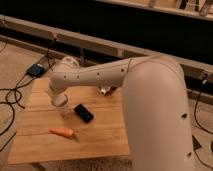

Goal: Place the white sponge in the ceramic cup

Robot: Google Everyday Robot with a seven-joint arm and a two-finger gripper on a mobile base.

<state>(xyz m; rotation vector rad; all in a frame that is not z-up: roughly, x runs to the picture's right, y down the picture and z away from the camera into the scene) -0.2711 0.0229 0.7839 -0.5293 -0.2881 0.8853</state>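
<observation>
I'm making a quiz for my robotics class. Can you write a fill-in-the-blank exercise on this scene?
1. The orange thing near the table's front edge is a ____.
2. The black phone lies to the ____ of the cup as the camera sees it.
3. The end effector, shut, is right above the ____.
4. The table top is made of ____.

Missing words: carrot; right; cup; wood
</observation>
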